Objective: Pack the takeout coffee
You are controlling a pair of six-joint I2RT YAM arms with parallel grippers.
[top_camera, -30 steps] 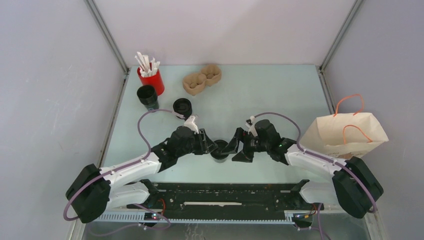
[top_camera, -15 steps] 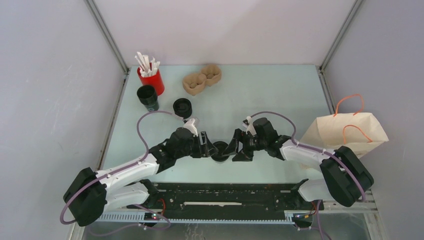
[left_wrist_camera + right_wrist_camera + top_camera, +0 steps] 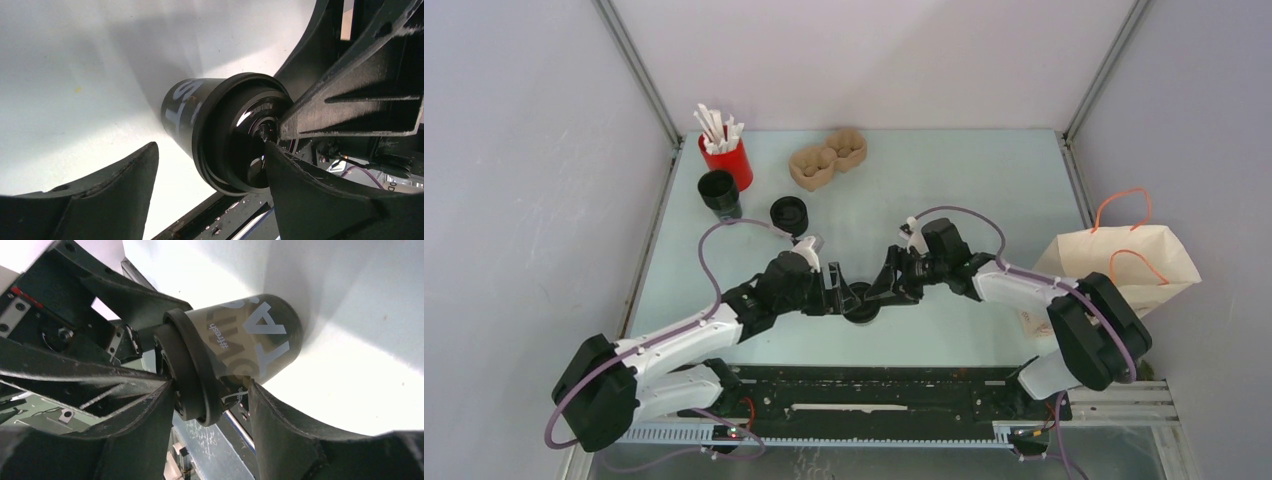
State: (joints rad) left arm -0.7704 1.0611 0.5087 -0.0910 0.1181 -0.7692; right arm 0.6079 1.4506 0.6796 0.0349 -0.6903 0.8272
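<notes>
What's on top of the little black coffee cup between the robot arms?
A black round lid sits on the coffee cup. Whether there is any drink inside cannot be seen, because the lid covers the whole opening.

A red cup of white sticks is standing at the desk's far left, an open black cup and squat black lid near it, a pulp carrier farther right. A paper bag is resting at the right edge.

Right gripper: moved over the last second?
Yes. The right gripper shifted left and up-table, away from the paper bag, toward the coffee cup.
</notes>
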